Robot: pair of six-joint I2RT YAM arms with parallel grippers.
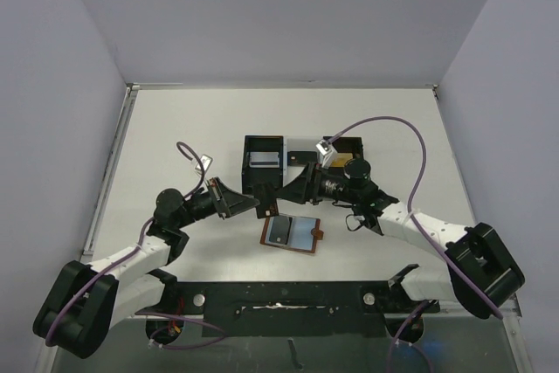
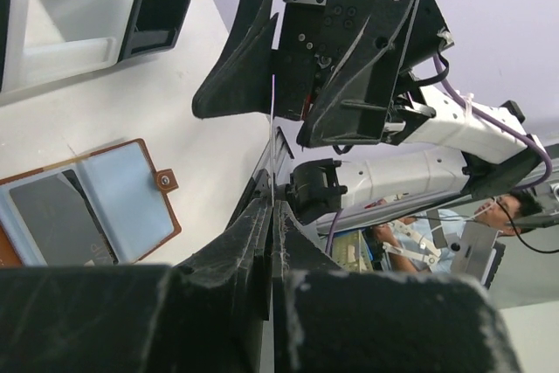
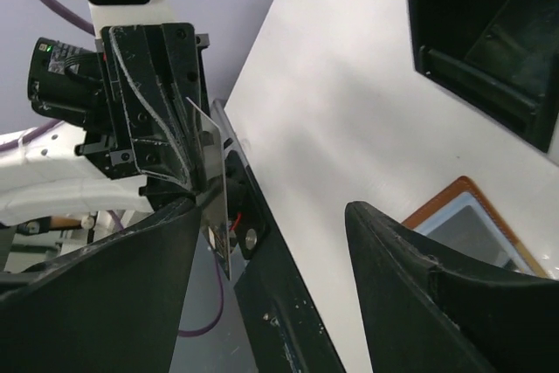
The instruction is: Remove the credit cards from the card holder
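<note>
White counter (image 1: pixel 175 128) under pale lilac walls is shown with the card holder (image 1: pixel 291 235) laid open and flat towards the near edge. Its blue-grey pockets are turned upward and a dark card (image 1: pixel 279 232) is seen in one pocket, so the task is judged unfinished. Just beyond it, a second card (image 3: pixel 212 185) is pinched on edge by the left fingers (image 2: pixel 236 251), which are closed tight on it, and is held clear of the counter. The right fingers (image 3: pixel 419 286) are spread wide to either side of that card and not yet closed on it, so a hand-over is judged likely. Farther back, black tray compartments (image 1: pixel 248 159) are placed, apparently to receive cards. Bare wall is seen behind.
</note>
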